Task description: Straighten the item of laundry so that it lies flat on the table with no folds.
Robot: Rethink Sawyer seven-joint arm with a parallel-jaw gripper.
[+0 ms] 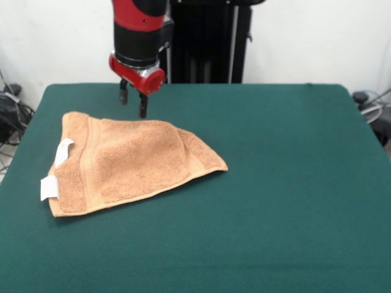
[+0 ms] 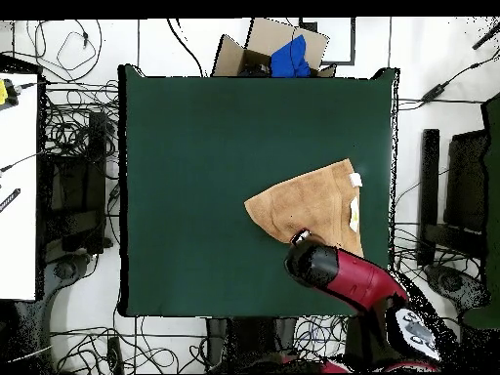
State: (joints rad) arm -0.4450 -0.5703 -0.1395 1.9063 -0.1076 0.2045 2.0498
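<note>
Gripper (image 1: pixel 133 101) with two dark fingers parted and nothing between them, hanging a hand's breadth above the table (image 1: pixel 293 183) right behind the towel's back edge, toward the tagged end. No contact with the cloth visible in the front view; in the overhead view, tucked under the red arm at the towel's border and too hidden to judge.

Towel (image 1: pixel 131 163) lying near one side edge of the table, not at its middle. Still folded: shaped as a rough wedge rather than a square, broad at the end with the white tag (image 1: pixel 63 151) and narrowing to a point at the other. A flap doubled over near that pointed end, with a border band running crosswise under the upper layer. A second white bit (image 1: pixel 49 187) showing at the broad end's front corner.

Judged barely begun or midway: nothing gripped, fold remaining, flattening yet to be done. Probably calls for pinching the doubled flap's edge and drawing it away from the tag end.
</note>
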